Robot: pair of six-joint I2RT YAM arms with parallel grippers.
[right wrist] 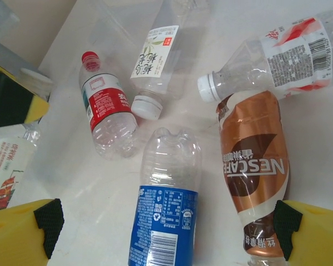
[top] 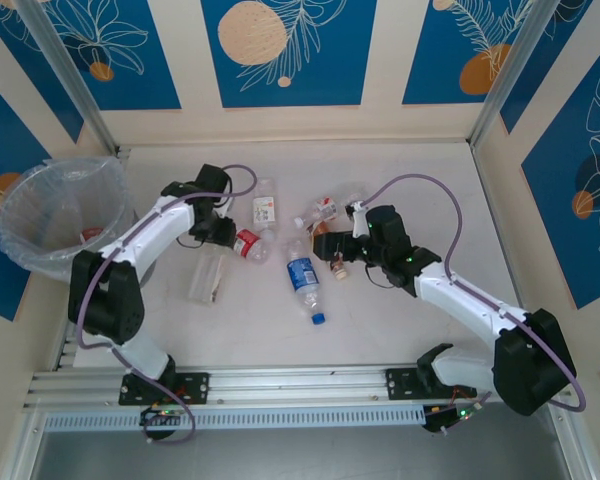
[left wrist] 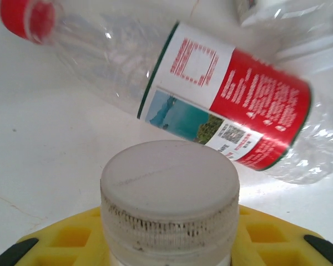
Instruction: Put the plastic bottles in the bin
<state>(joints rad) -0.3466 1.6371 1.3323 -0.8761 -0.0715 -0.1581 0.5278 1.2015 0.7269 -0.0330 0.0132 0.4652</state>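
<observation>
My left gripper [top: 220,238] is shut on the neck of a clear bottle [top: 210,276] whose white cap [left wrist: 169,188] stands up between the yellow fingers [left wrist: 66,239]. Just beyond it lies a red-labelled bottle with a red cap [left wrist: 227,105]. My right gripper [right wrist: 166,233] hangs open over a blue-labelled bottle [right wrist: 166,210], and a brown Nescafe bottle [right wrist: 252,172] lies below its right finger [right wrist: 313,235]. A white-labelled bottle [right wrist: 158,61] and a red-and-white one [right wrist: 277,55] lie further off. The bin [top: 55,215] stands at the far left, with something red inside.
The bottles are clustered mid-table between the two arms [top: 303,278]. Blue patterned walls and metal posts close the table in at the back and sides. An aluminium rail [top: 300,385] runs along the near edge by the arm bases.
</observation>
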